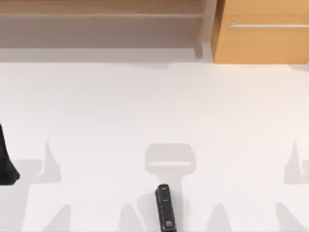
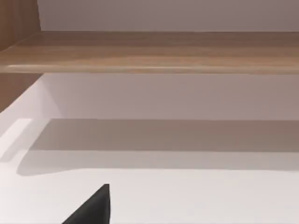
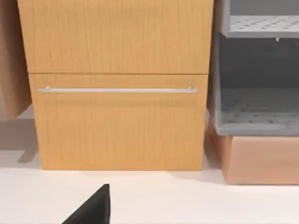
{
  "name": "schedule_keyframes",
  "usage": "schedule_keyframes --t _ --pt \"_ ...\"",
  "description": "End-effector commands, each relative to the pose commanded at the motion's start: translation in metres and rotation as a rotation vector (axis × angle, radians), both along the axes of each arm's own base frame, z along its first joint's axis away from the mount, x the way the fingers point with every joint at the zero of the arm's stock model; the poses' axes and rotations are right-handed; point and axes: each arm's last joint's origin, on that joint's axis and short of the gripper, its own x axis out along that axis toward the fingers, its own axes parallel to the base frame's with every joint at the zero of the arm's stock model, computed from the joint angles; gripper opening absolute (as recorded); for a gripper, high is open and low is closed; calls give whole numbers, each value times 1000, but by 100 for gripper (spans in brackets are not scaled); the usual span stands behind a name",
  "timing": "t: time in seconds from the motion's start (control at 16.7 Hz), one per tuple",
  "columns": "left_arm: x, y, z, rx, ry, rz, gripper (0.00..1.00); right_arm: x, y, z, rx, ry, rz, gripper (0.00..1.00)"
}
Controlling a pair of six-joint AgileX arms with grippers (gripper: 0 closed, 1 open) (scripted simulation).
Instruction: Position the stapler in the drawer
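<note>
The stapler point(image 1: 164, 207), a slim black bar, lies lengthwise on the white table near the front edge, a little right of centre, with its rounded end pointing toward the back. The drawer point(image 1: 260, 41) is at the back right, its light orange-wood front pushed in flush under a thin silver handle point(image 1: 268, 25). The right wrist view faces this front point(image 3: 117, 126) and handle point(image 3: 117, 89) squarely. My left gripper point(image 1: 6, 162) is a black shape at the table's left edge, far from the stapler. A black tip of my right gripper point(image 3: 93, 210) pokes into the right wrist view.
A wide grey-brown wooden shelf unit point(image 1: 101, 24) runs along the back left, touching the drawer cabinet. In the right wrist view, grey perforated shelves point(image 3: 257, 112) stand on a tan base point(image 3: 261, 158) beside the drawer. White tabletop point(image 1: 154, 106) stretches between stapler and drawer.
</note>
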Motion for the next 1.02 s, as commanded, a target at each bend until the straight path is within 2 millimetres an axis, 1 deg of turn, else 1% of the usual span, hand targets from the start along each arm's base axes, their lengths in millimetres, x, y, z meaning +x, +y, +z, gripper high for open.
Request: schedule_keyframes --t 0.18,0.3,0.48,0.6,0.78,0.9,1.02 --pt "0 0 0 0 0 0 100 0 0 1 -6 1 3 100" --pt "0 0 0 0 0 0 100 2 1 5 -37 8 12 100" --pt "0 0 0 0 0 0 100 10 3 18 -132 19 29 100" --pt "0 0 0 0 0 0 100 20 5 31 -223 24 37 100" --pt "0 0 0 0 0 0 100 45 9 51 -391 26 43 100" --pt "0 0 0 0 0 0 100 69 13 63 -519 24 45 100" --pt "0 0 0 0 0 0 100 98 19 70 -655 20 45 100"
